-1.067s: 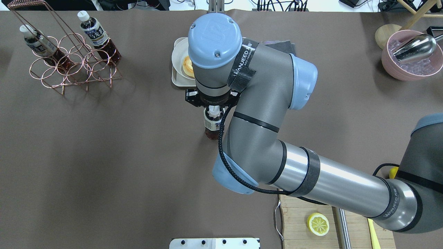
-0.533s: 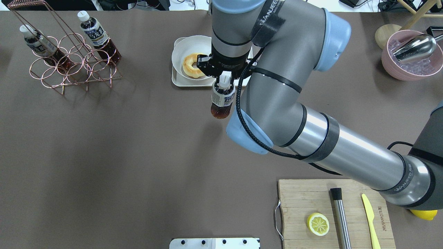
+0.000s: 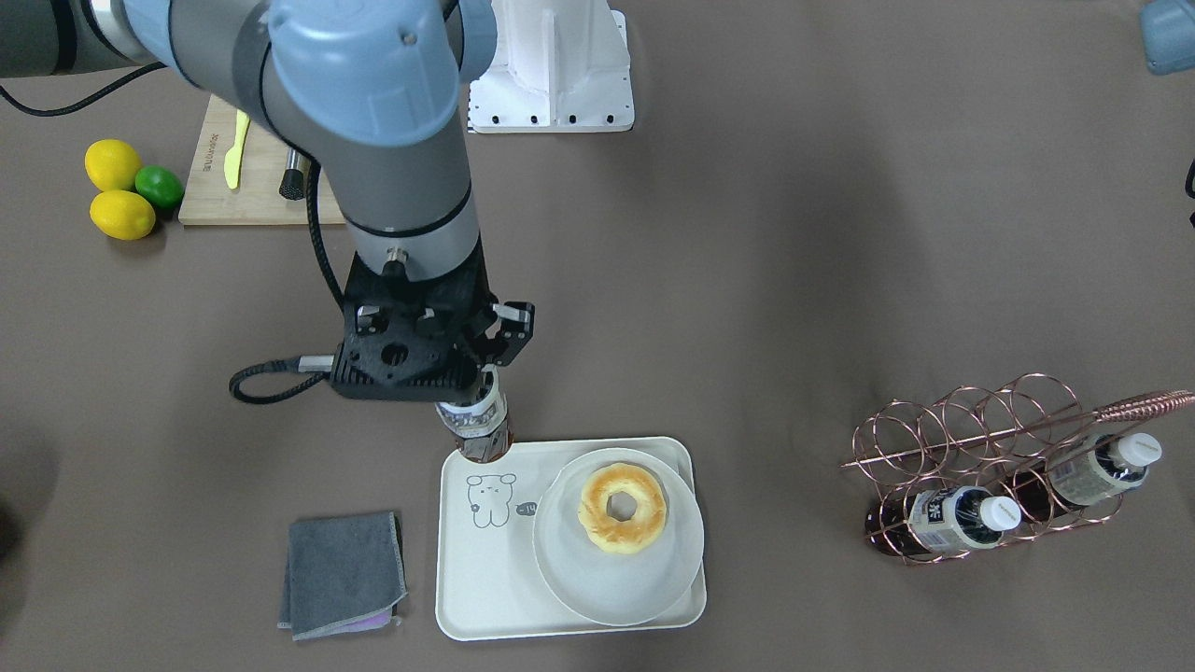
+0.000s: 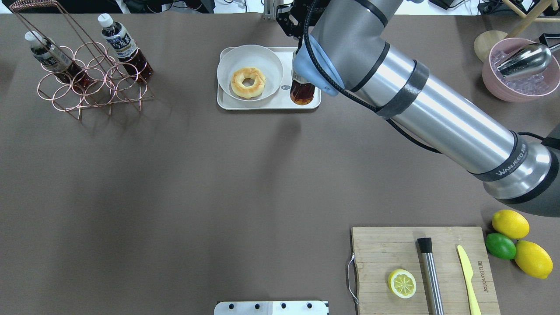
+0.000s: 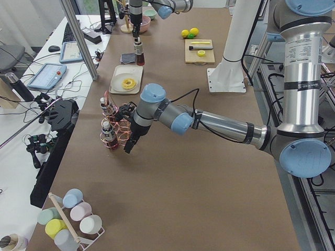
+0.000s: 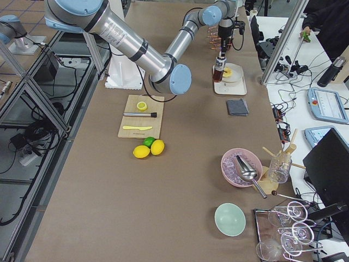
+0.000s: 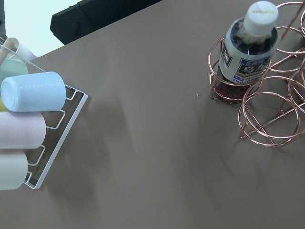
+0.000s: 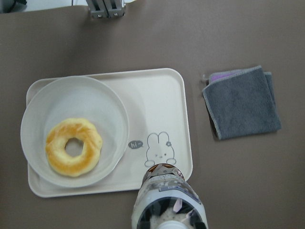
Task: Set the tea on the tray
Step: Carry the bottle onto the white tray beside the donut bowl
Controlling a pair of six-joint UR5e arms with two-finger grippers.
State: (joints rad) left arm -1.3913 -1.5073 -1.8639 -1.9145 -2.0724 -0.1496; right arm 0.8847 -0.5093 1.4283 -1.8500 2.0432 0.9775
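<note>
My right gripper (image 3: 474,378) is shut on the white cap of the tea (image 3: 478,427), a small bottle of dark brown liquid, and holds it upright. The tea hangs over the corner of the cream tray (image 3: 485,579) by the bear drawing, on the robot's side. In the overhead view the tea (image 4: 302,89) is over the right end of the tray (image 4: 267,104), partly behind my arm. The right wrist view shows the tea (image 8: 167,200) above the tray (image 8: 162,100). I cannot tell if it touches. My left gripper (image 5: 128,146) shows only from the side, by the copper rack; it is empty, but I cannot tell whether it is open.
A white plate (image 4: 227,65) with a doughnut (image 4: 248,82) fills the tray's left half. A grey cloth (image 3: 343,571) lies beside the tray. A copper rack (image 4: 94,76) holds two more bottles. A cutting board (image 4: 376,249) and a pink ice bowl (image 4: 492,83) stand to the right.
My right arm has carried the tea from the table in front of the tray, away from the robot and to the right, until it hangs over the tray's right end.
</note>
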